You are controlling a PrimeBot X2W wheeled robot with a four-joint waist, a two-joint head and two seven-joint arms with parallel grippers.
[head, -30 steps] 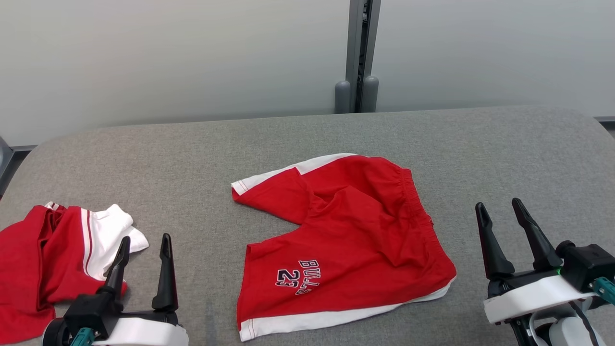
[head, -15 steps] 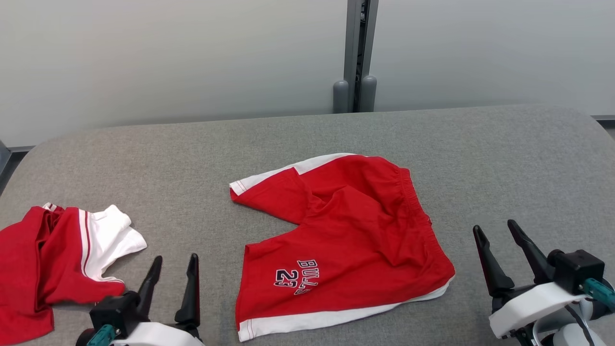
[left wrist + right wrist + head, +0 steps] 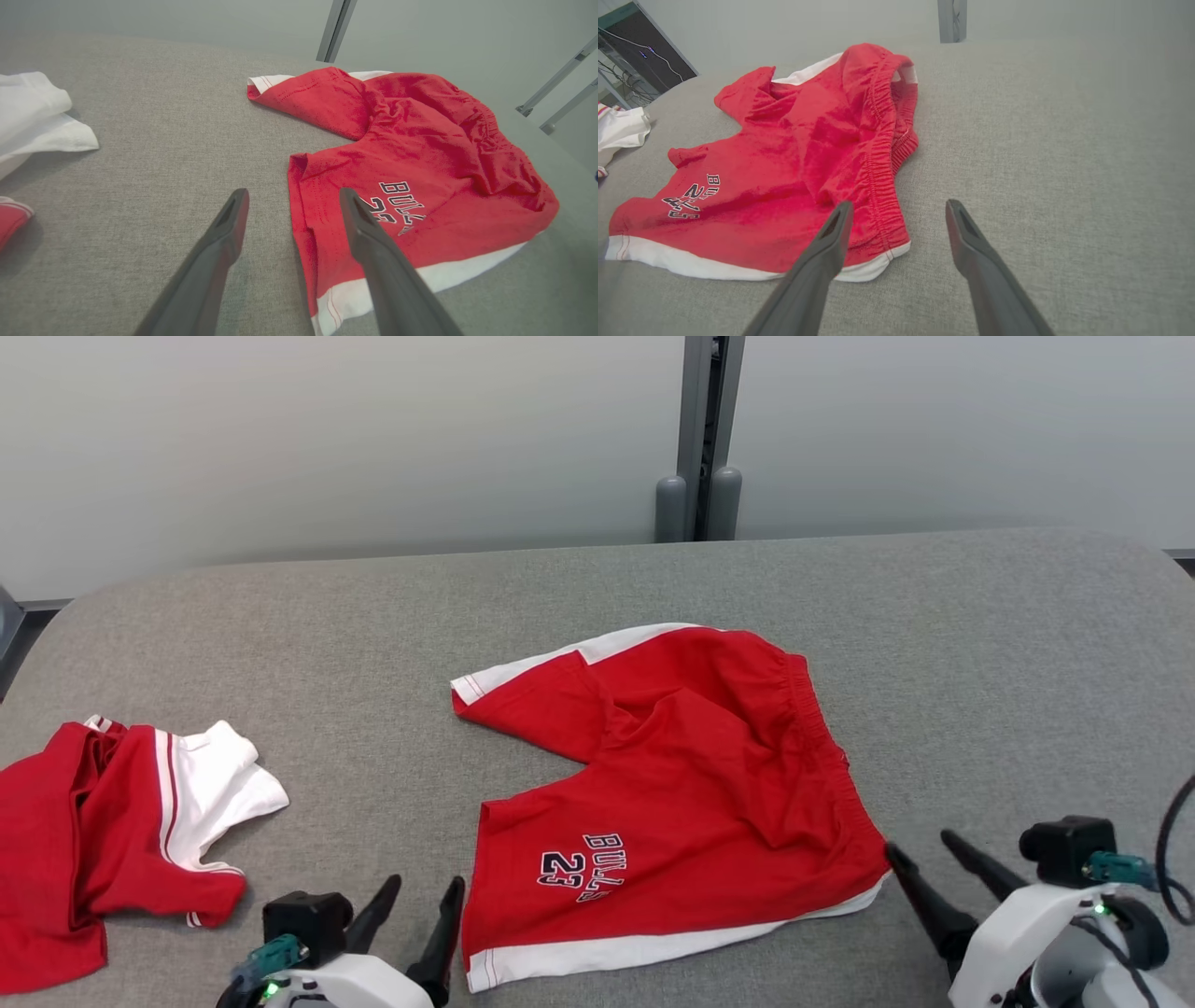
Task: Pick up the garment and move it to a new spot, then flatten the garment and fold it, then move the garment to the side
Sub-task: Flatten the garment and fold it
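left hand (image 3: pixel 425 882) and right hand (image 3: pixel 920 845) gape empty either side of the red shorts (image 3: pixel 691 775).

Left gripper (image 3: pixel 425 889) has moved right along the bench's (image 3: pixel 373 644) near edge, from the red-and-white garment (image 3: pixel 121 821) to the shorts' (image 3: pixel 691 784) hem corner. Right gripper (image 3: pixel 920 846) has lowered and swung left, its tips now at the waistband corner.

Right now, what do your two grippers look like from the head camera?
Both the left gripper and the right gripper have two long, dark, tapering fingers on a white shell, with a black block carrying a teal connector and a small green light. A black cable loops beside the right one.
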